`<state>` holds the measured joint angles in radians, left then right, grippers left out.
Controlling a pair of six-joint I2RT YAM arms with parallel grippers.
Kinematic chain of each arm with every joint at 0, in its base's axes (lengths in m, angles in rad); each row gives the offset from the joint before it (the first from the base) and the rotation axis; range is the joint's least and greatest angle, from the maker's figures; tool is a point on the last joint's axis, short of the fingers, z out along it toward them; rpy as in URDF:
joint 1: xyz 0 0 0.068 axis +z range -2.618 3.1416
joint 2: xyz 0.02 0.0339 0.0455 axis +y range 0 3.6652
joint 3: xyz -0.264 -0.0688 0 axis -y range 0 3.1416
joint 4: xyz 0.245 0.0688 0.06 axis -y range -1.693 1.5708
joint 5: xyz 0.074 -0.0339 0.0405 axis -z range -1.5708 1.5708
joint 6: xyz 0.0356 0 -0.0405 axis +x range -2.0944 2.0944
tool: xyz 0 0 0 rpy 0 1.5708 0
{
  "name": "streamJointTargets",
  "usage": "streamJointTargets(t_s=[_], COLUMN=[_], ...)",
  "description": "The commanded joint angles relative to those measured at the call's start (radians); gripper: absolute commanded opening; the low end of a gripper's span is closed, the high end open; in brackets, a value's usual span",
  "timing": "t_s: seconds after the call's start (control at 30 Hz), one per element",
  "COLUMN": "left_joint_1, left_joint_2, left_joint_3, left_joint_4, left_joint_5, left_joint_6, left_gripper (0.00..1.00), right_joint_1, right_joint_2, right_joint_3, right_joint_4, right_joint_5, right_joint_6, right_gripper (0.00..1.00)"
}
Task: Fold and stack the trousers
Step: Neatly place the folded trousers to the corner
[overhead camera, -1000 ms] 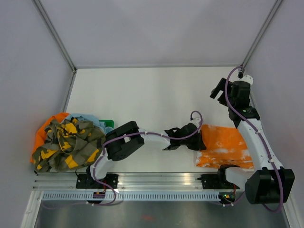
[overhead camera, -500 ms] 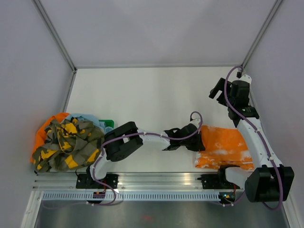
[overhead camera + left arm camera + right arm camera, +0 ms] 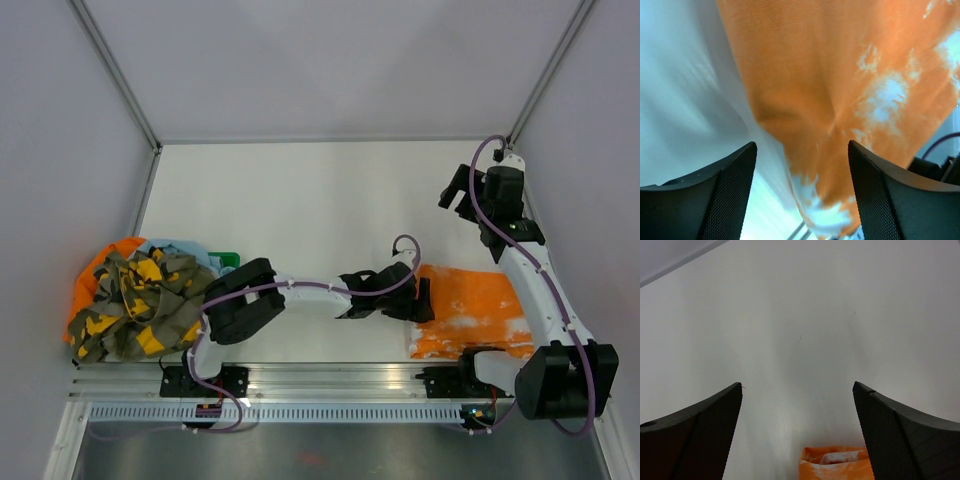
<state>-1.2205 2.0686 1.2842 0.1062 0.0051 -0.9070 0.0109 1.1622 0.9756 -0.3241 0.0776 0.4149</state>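
Jaws on the left end effector are wide apart and grip nothing. It sits low at the near-left edge of the folded orange trousers. The wrist view puts the cloth right under and ahead of the fingers, with a crease running between them. It has just let go of that edge and is drawing back.

Right end effector is also spread open and empty, raised over bare desk. The orange fold sits below and behind it. My read: it's held clear so the left arm has room.

Unfolded pile, with a camo pair on top, lies well off behind the left end effector, beyond its arm's base. Judgement: one pair folded and placed, pile not yet started.
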Motion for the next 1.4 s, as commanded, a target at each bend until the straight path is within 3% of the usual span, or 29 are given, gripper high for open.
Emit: streamJointTargets(t_s=[0.0,0.23,0.43,0.47,0.53,0.6,0.63,0.77,0.9,1.03,1.3,1.37], left_joint_1=[0.013,0.145,0.444,0.529,0.614,0.754,0.857,1.094,1.127,1.127,1.125,1.125], left_joint_2=[-0.149,-0.427,-0.738,-0.77,-0.814,-0.825,-0.802,-0.723,-0.76,-0.915,-1.315,-1.451], left_joint_3=[-0.029,-0.21,-0.355,-0.35,-0.301,-0.232,-0.212,-0.097,0.029,-0.009,-0.273,-0.359], left_joint_4=[-0.06,-0.094,-0.216,-0.264,-0.312,-0.353,-0.358,-0.384,-0.557,-0.603,-0.57,-0.522], left_joint_5=[-0.082,-0.099,0.035,0.051,0.079,0.163,0.268,0.552,0.529,0.373,0.29,0.211], left_joint_6=[0.095,0.181,0.275,0.33,0.387,0.451,0.47,0.461,0.643,0.72,0.795,0.784], left_gripper=[0.8,0.84,0.87,0.96,1.0,1.0,1.0,1.0,1.0,1.0,1.0,1.0], right_joint_1=[0.0,0.0,0.007,0.012,0.033,0.053,0.072,0.081,0.08,0.081,0.08,0.08], right_joint_2=[0.037,0.019,0.108,0.128,0.145,0.156,0.156,0.148,0.13,0.003,-0.213,-0.251], right_joint_3=[0.089,0.092,0.201,0.224,0.242,0.258,0.258,0.278,0.314,0.22,0.012,-0.024], right_joint_4=[-0.052,-0.014,-0.004,0.009,0.069,0.112,0.147,0.189,0.129,0.169,0.209,0.214], right_joint_5=[-0.022,-0.179,-0.401,-0.416,-0.464,-0.476,-0.486,-0.481,-0.435,-0.383,-0.285,-0.277], right_joint_6=[-0.06,-0.07,-0.053,-0.038,-0.019,0.001,0.001,-0.031,-0.099,-0.133,-0.151,-0.122], right_gripper=[0.98,0.98,0.98,0.98,0.98,0.98,0.98,0.98,0.98,0.98,0.98,0.98])
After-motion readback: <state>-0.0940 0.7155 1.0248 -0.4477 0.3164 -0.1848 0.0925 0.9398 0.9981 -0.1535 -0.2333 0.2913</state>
